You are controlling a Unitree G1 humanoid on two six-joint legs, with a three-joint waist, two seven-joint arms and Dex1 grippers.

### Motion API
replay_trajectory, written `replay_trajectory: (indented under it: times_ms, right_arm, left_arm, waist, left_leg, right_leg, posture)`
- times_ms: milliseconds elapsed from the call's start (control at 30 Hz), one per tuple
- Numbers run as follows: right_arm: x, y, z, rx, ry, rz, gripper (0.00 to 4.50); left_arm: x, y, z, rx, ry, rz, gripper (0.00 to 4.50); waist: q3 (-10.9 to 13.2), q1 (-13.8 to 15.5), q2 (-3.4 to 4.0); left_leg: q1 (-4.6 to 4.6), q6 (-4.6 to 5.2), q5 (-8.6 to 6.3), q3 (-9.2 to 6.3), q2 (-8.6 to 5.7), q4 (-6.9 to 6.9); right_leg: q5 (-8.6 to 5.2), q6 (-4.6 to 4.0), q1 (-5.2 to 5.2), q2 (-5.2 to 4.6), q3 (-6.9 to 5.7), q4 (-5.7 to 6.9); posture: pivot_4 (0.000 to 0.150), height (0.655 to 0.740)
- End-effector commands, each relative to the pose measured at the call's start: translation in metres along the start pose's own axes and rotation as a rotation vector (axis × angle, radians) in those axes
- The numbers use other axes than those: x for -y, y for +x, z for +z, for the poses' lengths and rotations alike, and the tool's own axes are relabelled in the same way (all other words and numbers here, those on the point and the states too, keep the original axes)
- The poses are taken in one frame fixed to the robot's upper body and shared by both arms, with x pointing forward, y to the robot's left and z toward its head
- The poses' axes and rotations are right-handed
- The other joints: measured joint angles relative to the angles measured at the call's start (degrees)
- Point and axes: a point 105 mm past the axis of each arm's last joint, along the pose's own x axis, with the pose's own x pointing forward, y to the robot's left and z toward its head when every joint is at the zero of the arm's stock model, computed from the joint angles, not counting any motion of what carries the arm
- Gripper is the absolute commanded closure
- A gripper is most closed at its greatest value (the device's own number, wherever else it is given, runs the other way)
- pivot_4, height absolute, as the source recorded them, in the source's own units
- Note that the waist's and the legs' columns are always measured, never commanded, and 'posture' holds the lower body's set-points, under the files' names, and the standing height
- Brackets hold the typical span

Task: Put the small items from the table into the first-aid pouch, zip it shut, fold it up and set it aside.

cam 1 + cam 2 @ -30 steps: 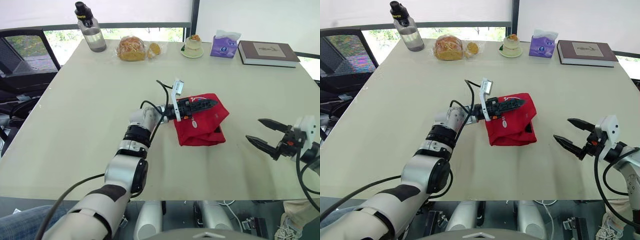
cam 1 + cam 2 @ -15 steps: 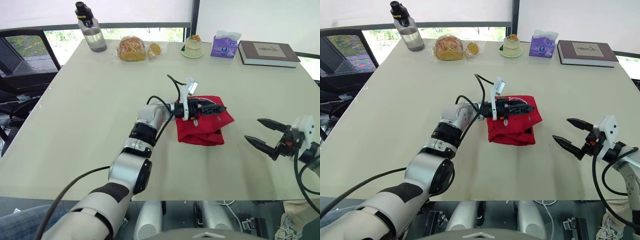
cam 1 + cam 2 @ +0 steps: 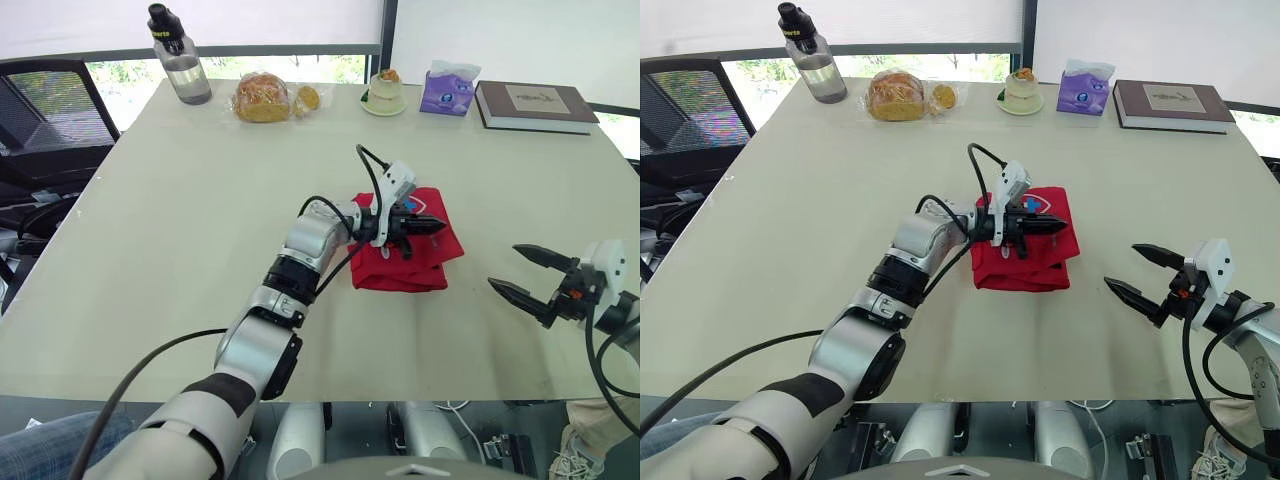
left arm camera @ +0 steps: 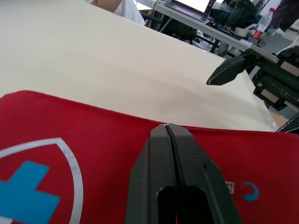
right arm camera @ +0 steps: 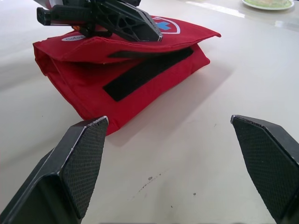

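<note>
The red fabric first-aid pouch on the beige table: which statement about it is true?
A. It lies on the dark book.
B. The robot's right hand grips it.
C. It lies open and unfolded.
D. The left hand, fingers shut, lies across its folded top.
D: the left hand, its two black fingers pressed together, lies over the top flap of the folded red fabric first-aid pouch; the open right hand is apart from it.

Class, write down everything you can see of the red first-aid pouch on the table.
The first-aid pouch looks like red woven fabric, folded over on itself and lying flat near the middle of the beige table. Its top flap bears a white shield outline with a blue cross. A black fastening strip shows on the layer under the flap. The left gripper, fingers shut, rests on the flap.
</note>
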Motion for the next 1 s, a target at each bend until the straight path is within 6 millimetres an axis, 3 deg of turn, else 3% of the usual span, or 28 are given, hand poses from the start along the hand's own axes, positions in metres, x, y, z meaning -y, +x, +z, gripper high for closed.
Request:
replay_trajectory:
  times_ms: [33, 333, 633, 833, 933, 1000]
  right_arm:
    - [-0.002, 0.0, 0.008, 0.026, -0.039, 0.013, 0.0]
    - [-0.004, -0.001, 0.006, 0.021, -0.034, 0.016, 0.0]
    - [-0.013, -0.009, -0.005, 0.001, -0.013, 0.019, 0.0]
    - [-0.014, -0.006, -0.007, 0.0, -0.012, 0.02, 0.0]
    - [-0.013, -0.004, -0.005, 0.004, -0.016, 0.019, 0.0]
    - [-0.012, -0.003, -0.003, 0.006, -0.018, 0.019, 0.0]
  left_arm:
    - [0.006, 0.014, 0.003, -0.05, 0.129, -0.018, 4.46]
    - [0.013, 0.018, -0.07, -0.374, 0.338, -0.135, 4.46]
    - [0.035, 0.02, -0.093, -0.445, 0.365, -0.271, 4.46]
    - [0.038, 0.016, -0.106, -0.526, 0.385, -0.306, 4.46]
    - [0.042, 0.014, -0.104, -0.527, 0.391, -0.342, 4.46]
    - [0.043, 0.016, -0.091, -0.478, 0.389, -0.345, 4.46]
  waist:
    - [0.0, 0.04, 0.0]
    - [-0.09, 0.11, 0.12]
    - [-0.26, -0.01, 0.34]
    - [-0.32, -0.1, 0.42]
    - [-0.33, -0.1, 0.43]
    - [-0.33, -0.12, 0.43]
  left_leg:
    - [0.0, 0.0, 0.0, 0.0, 0.0, 0.0]
    - [0.09, 0.0, 0.0, 0.0, -0.01, 0.0]
    - [0.19, 0.02, -0.01, -0.03, -0.01, 0.01]
    - [0.2, 0.02, -0.01, -0.05, -0.01, 0.01]
    - [0.2, 0.02, -0.01, -0.05, -0.01, 0.01]
    - [0.2, 0.02, -0.01, -0.05, -0.01, 0.0]
  right_leg:
    - [0.0, 0.0, 0.0, 0.0, 0.0, 0.0]
    - [0.0, -0.01, 0.11, 0.0, 0.0, -0.03]
    - [-0.02, -0.01, 0.24, 0.0, 0.01, -0.06]
    - [-0.03, -0.01, 0.25, 0.02, 0.0, -0.06]
    - [-0.03, -0.01, 0.25, 0.02, 0.0, -0.07]
    - [-0.04, -0.01, 0.25, 0.02, 0.0, -0.07]
  posture:
    - [0.15, 0.74]
    - [0.15, 0.74]
    - [0.15, 0.74]
    - [0.15, 0.74]
    - [0.15, 0.74]
    - [0.15, 0.74]
